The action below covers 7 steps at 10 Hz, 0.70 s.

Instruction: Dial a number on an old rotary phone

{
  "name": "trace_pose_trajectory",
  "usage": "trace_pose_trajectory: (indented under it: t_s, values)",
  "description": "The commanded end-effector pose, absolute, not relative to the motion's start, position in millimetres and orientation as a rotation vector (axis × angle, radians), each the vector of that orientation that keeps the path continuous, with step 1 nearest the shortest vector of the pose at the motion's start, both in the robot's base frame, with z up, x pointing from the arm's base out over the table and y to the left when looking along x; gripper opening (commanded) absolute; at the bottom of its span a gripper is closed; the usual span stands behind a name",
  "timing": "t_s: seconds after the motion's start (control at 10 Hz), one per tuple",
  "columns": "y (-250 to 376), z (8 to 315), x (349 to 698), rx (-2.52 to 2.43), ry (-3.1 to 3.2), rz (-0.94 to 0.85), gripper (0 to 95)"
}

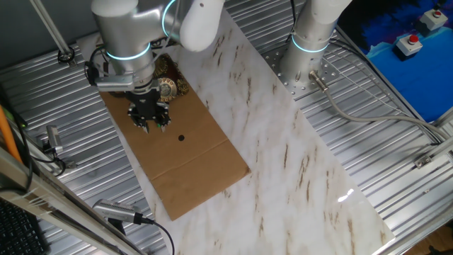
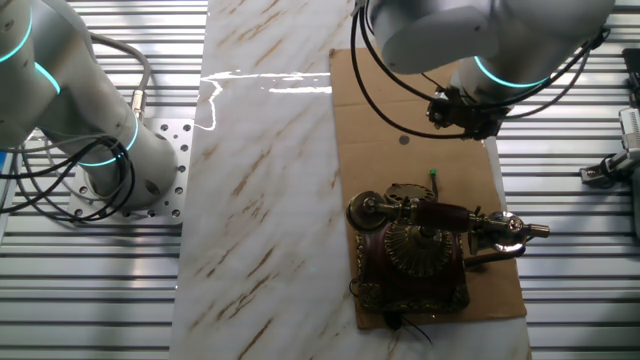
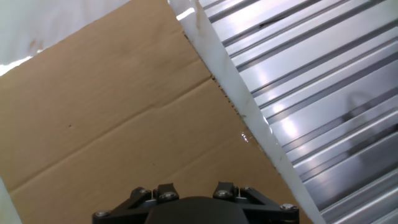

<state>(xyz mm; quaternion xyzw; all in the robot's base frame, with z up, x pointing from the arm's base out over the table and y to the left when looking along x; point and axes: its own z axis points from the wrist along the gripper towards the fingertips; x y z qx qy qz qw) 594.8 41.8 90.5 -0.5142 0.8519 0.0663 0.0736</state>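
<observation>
Phone [image 2: 418, 250] at cardboard [image 2: 370, 120] end; hand [image 1: 149, 122] just beside, grip partly open, empty; bare cardboard beyond.

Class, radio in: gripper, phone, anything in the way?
Gripper above cardboard, fingers partly open, empty. Phone untouched, handset cradled. Nothing between them.

We see a ribbed metal desk [image 1: 368, 134], white marble-pattern slab [image 1: 283, 142], brown cardboard sheet [image 1: 191, 156], blue printed mat, glare on the slab.
</observation>
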Motion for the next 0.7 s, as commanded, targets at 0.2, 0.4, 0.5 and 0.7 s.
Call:
trace_pose_trajectory:
  t_s: [0.2,0.4,0.5,0.7]
  values:
    - [40.4,89.6,594.3,-1.449,2.665,0.09,38.0]
    - [40.4,89.6,594.3,-1.455,2.675,0.059,38.0]
    - [40.3,89.7,594.1,-1.492,2.659,0.049,38.0]
    - [39.6,90.0,593.5,-1.492,2.669,0.027,38.0]
